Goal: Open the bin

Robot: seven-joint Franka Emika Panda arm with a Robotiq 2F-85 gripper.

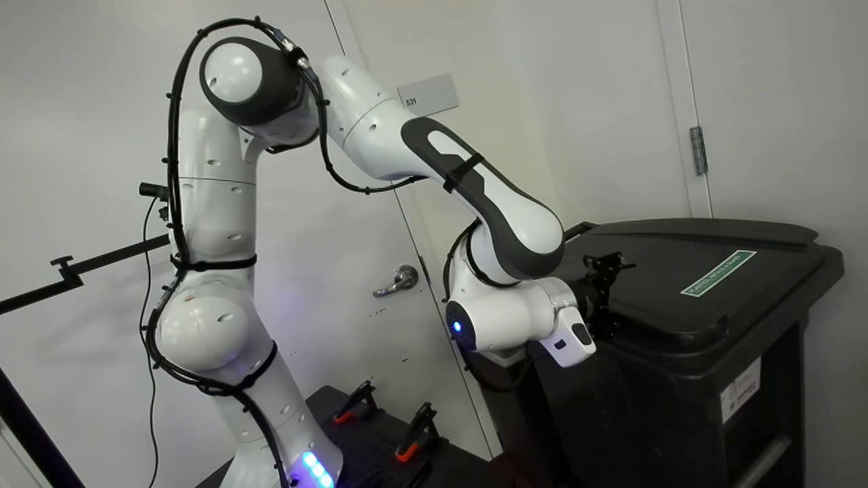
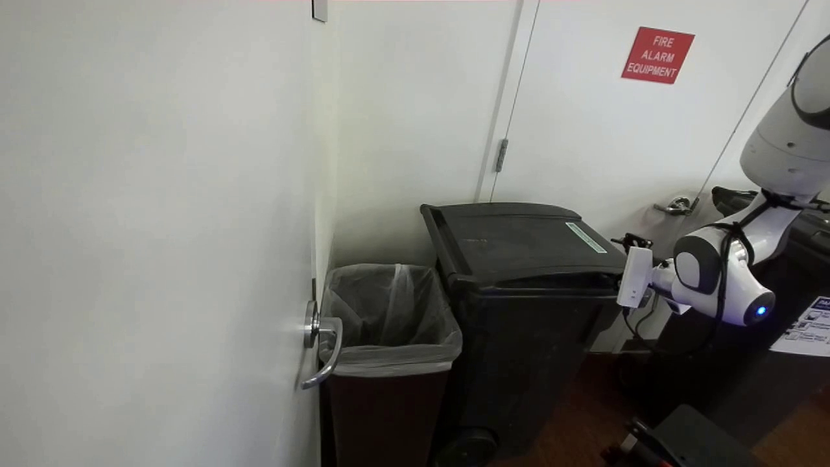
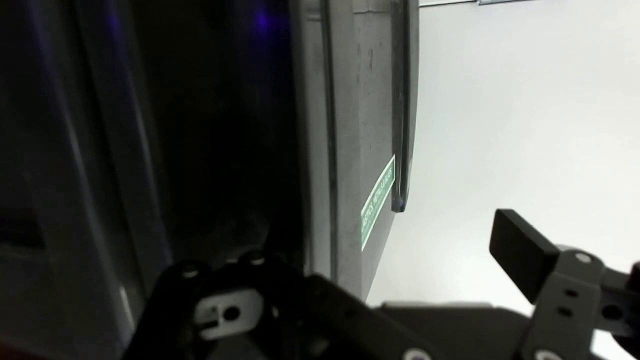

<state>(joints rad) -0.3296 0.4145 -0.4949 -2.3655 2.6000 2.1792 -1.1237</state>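
SURFACE: we see reddish-brown floor (image 2: 577, 405) in an exterior view | ON IT: black wheelie bin (image 2: 519, 350); across a floor gap, another dark bin (image 2: 746, 383) | JUST BESIDE THE FORMER: brown waste bin (image 2: 389, 415), its base outside our frame

Upright black bin (image 2: 519, 350), lid (image 2: 522, 243) closed

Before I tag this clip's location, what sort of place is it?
Probably an office building's waste corner: large black plastic wheelie bin, rectangular red fire alarm sign, rectangular grey plate numbered 531.
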